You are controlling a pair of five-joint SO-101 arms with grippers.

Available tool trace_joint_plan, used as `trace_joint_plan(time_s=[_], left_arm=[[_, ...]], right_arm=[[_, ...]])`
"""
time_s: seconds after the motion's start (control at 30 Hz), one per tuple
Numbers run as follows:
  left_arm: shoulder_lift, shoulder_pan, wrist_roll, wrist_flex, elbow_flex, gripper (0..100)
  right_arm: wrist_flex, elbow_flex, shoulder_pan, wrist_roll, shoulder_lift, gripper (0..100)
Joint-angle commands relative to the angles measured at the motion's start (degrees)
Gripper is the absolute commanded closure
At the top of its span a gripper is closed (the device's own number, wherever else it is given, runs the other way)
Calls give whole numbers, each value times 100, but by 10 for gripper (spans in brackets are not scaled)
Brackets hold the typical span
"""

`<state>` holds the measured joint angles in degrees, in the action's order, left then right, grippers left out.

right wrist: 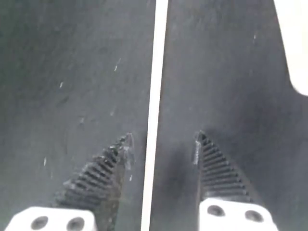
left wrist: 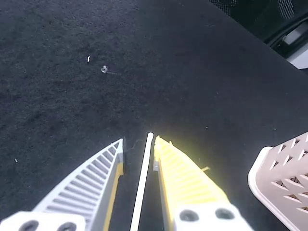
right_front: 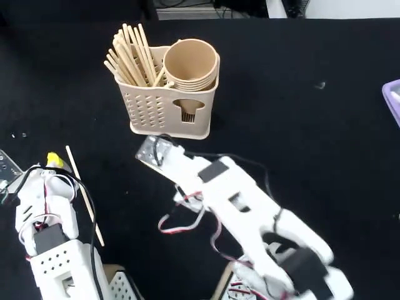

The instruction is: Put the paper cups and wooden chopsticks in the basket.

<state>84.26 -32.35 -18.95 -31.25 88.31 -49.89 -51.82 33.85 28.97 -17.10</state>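
Loose chopstick [left wrist: 141, 187] is on the cloth beside the left claw [left wrist: 138, 140], not pinched; could get rolled away if gripped off-centre.

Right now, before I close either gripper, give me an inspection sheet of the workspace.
Surface: black cloth, a few pale specks.
Job's things: basket holds a bundle of chopsticks and stacked paper cups; one chopstick outside it, on the cloth beside the left gripper; a pale stick, likely another, between those of the right gripper.
Clutter: purple object at the cloth's edge.
Grippers: left mostly shut, right part open; right gripper close to the basket.
Cables: red and white wires on the right arm.
Surroundings: cords behind the far edge.
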Motion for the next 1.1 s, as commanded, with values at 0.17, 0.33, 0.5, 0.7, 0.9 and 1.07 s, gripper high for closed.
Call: trace_joint_plan(time_s=[0.17, 0.33, 0.5, 0.7, 0.9, 1.07], left_arm=[[44, -13, -53, 132, -57, 884], [44, -13, -53, 132, -57, 884], [44, -13, -53, 132, -57, 884], [44, -13, -53, 132, -57, 884], [44, -13, -53, 132, -57, 884], [44, -13, -53, 132, -57, 884]], right_arm=[[123, 1332, 79, -44, 1771, 812], [114, 1376, 79, 193, 2018, 928], [-185, 1402, 79, 273, 1895, 985], [-800, 1420, 79, 229, 435, 988], [-914, 1429, 79, 229, -1560, 988], [-264, 1701, 114, -281, -2985, 988]])
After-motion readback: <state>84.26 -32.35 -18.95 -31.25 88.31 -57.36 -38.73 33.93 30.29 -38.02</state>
